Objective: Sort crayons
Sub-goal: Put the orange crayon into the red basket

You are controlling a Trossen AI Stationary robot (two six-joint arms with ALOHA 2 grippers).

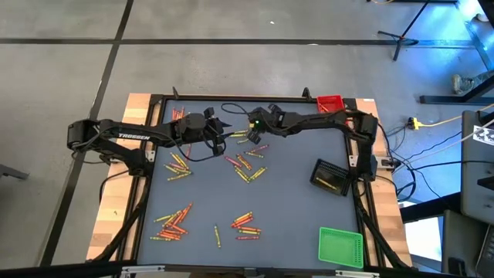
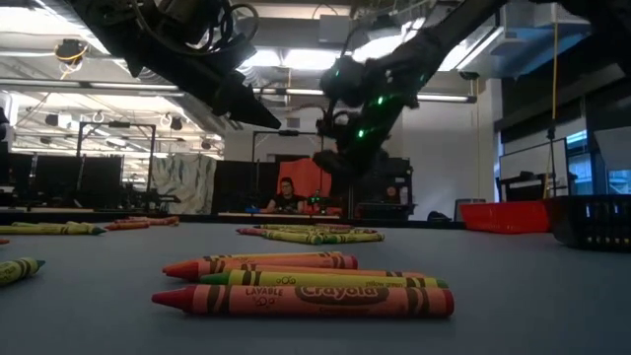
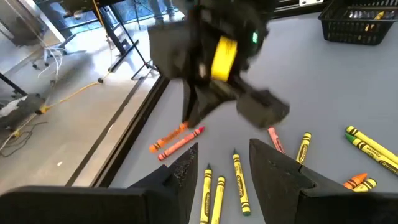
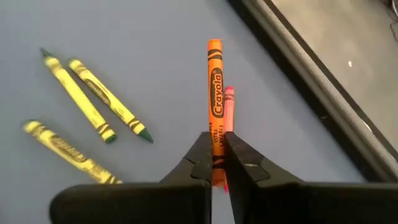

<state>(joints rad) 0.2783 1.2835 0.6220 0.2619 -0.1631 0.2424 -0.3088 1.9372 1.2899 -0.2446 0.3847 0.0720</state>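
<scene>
Between the right gripper [image 4: 219, 163] fingers sits an orange crayon [image 4: 215, 93], pinched near its lower end; the jaws stand narrow, closed on it. Most of its length projects forward past the fingertips. Just beside it, partly hidden, lies a pink crayon [image 4: 229, 106] on the mat. Farther off to one side lie three yellow crayons [image 4: 81, 102], well apart from the grip.

Handling: the crayon is judged light, stiff and brittle, with a paper wrap that gives fair friction. An end grip leaves it free to pivot; a hold nearer mid-length would be steadier. Keep the squeeze light.

Beyond, the left gripper [image 3: 221, 171] hovers above several yellow crayons [image 3: 239, 183], jaws part open, holding nothing. Remaining crayons [image 1: 174, 224] lie scattered in clusters across the mat [image 1: 293, 208], away from both grippers.
</scene>
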